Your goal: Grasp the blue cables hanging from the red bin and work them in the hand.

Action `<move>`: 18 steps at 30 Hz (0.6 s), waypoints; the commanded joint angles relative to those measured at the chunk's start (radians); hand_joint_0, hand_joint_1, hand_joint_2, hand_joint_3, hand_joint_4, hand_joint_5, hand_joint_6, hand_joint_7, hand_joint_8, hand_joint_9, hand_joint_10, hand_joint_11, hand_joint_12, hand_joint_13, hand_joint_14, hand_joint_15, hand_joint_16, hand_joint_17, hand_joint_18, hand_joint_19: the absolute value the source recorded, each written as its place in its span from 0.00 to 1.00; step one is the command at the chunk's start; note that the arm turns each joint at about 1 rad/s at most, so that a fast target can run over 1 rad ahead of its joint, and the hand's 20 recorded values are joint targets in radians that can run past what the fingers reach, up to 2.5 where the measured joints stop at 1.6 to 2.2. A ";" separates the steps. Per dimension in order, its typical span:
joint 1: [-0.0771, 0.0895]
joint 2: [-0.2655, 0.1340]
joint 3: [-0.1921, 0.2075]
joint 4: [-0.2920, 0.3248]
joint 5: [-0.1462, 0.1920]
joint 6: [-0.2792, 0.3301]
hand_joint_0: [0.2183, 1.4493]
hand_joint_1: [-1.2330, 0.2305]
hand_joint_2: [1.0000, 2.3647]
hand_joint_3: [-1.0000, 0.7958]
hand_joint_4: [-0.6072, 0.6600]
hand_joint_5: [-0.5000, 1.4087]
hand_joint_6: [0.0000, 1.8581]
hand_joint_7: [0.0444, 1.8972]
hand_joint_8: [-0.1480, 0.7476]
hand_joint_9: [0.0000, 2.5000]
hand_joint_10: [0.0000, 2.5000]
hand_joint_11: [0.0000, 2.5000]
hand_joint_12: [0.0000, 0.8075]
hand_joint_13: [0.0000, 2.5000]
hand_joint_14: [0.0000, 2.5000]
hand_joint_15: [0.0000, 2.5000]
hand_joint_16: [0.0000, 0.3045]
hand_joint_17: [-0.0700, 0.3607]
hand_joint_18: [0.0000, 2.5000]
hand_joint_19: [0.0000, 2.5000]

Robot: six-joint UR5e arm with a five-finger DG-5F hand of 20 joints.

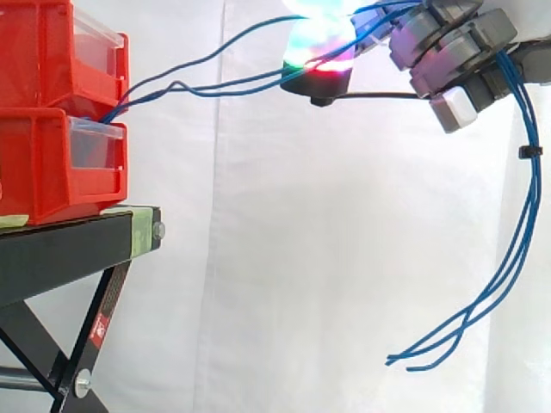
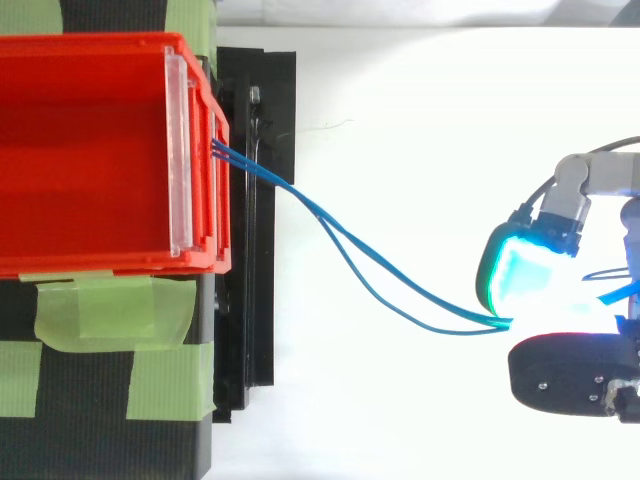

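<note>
1. Robot hand, multi-fingered, grey links w/ thick glowing pads. Fingers are curled round a bundle of thin blue cables, which crosses one glowing pad and passes in among the grey links. In the top view a cyan-green pad sits right where the strands enter the hand.
2. Cables, bin side: strands run from the hand across open air w/ a slight sag, not fully taut.
3. Cables, free side: behind the hand the bundle drops well below it, and its loose ends hang free.
4. Far from the hand, approx. level w/ it: two stacked red plastic bins w/ clear front panels, upper and lower. The cables leave at the top front edge of the lower one. Top view shows the upper bin's rim.
5. Below the bins: black folding stand w/ green tape strips. Background: white curtain.
6. Risks (judgement):
   - Pulling the hand further from the bins would use up the slack, and could tug the cables out or shift the bin.
   - Loosening the fingers too much while working the strands could let the bundle slip out under the weight of its tail.
   - One strand could escape the curl and split from the bundle.
</note>
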 commanded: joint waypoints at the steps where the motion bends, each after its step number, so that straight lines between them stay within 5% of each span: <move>1: 0.000 0.001 0.000 0.000 0.000 0.000 0.52 0.36 0.02 0.42 0.59 0.54 0.27 0.74 0.74 0.35 1.00 1.00 0.74 0.43 1.00 0.82 0.19 0.47 0.59 0.27; 18: 0.000 -0.001 0.000 0.000 0.000 0.000 0.52 0.36 0.02 0.43 0.59 0.53 0.27 0.74 0.74 0.36 1.00 1.00 0.74 0.43 1.00 0.81 0.19 0.47 0.59 0.27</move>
